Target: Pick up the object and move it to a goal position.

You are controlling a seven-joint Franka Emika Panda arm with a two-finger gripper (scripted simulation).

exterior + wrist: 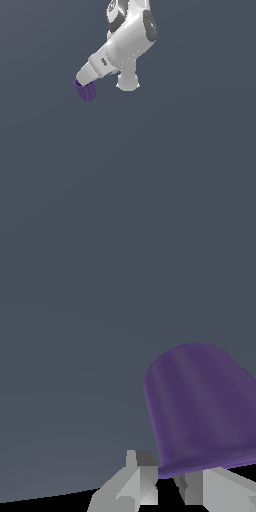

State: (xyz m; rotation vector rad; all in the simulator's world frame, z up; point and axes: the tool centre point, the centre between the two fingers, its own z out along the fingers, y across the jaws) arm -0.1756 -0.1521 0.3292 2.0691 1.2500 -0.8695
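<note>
The object point(87, 92), a small dark purple cup with ribbed, tapered sides, hangs at the tip of the white arm in the exterior view, toward its upper left. My gripper point(81, 81) meets the cup at its rim, and the fingers are mostly hidden there by the hand. In the wrist view the cup point(205, 411) fills much of the picture, closed base pointing away. My gripper point(167, 478) has its two grey fingers close together, with the cup's rim wall pinched between them.
A plain dark grey surface point(150, 190) spreads all around. The white arm links point(130, 40) rise toward the exterior view's top edge. Nothing marks a goal position.
</note>
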